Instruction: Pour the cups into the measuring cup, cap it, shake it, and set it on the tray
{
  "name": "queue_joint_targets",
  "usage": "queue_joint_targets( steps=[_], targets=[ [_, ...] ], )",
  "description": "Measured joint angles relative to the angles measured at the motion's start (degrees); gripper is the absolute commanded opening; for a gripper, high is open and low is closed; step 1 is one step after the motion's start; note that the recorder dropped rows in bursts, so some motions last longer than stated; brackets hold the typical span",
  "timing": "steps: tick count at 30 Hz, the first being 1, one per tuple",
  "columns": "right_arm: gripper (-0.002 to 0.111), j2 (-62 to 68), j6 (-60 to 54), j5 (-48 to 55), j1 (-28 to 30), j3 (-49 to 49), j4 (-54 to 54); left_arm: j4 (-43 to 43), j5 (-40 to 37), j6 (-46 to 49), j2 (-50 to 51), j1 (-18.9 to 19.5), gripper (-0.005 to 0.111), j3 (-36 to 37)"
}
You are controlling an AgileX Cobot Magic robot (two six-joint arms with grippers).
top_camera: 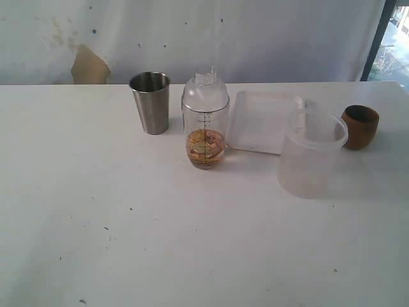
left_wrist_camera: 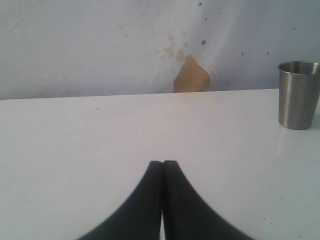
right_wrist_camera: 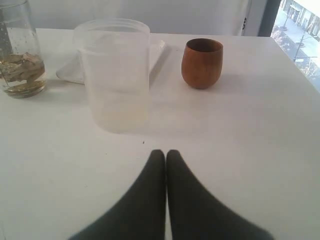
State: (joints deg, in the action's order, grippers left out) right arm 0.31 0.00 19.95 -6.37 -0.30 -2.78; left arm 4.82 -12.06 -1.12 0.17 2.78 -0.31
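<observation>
The clear measuring cup (top_camera: 205, 121) (right_wrist_camera: 19, 55) stands mid-table with a domed clear cap on top and amber liquid with pieces at its bottom. Left of it is the steel tumbler (top_camera: 151, 102) (left_wrist_camera: 298, 95), upright. The brown wooden cup (top_camera: 360, 126) (right_wrist_camera: 202, 63) sits at the far right. Just right of the measuring cup lies the white tray (top_camera: 262, 120) (right_wrist_camera: 155, 55). My left gripper (left_wrist_camera: 162, 163) is shut on nothing, well above bare table, well short of the tumbler. My right gripper (right_wrist_camera: 165, 152) is likewise shut and holds nothing. Neither arm shows in the exterior view.
A wide frosted plastic container (top_camera: 312, 153) (right_wrist_camera: 115, 75) stands in front of the tray, between my right gripper and the tray. A white backdrop with a torn brown patch (top_camera: 88, 66) (left_wrist_camera: 190, 76) hangs behind the table. A window edge is at the far right.
</observation>
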Motion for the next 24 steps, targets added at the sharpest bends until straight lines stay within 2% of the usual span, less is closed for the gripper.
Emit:
queue_joint_targets(
  steps=[7,12,16,21,24],
  targets=[
    [0.0,0.0,0.0,0.0,0.0,0.0,0.0,-0.2,2.3,-0.2,0.0,0.0,0.0,0.0],
    [0.0,0.0,0.0,0.0,0.0,0.0,0.0,-8.4,13.9,-10.4,0.0,0.0,0.0,0.0],
    [0.0,0.0,0.0,0.1,0.0,0.0,0.0,-9.9,23.8,-16.6,0.0,0.0,0.0,0.0],
    [0.0,0.0,0.0,0.1,0.0,0.0,0.0,-2.5,30.0,-27.6,4.5,0.0,0.0,-6.3],
    [0.0,0.0,0.0,0.1,0.0,0.0,0.0,5.6,33.6,-31.4,11.8,0.0,0.009,-13.0]
  ],
)
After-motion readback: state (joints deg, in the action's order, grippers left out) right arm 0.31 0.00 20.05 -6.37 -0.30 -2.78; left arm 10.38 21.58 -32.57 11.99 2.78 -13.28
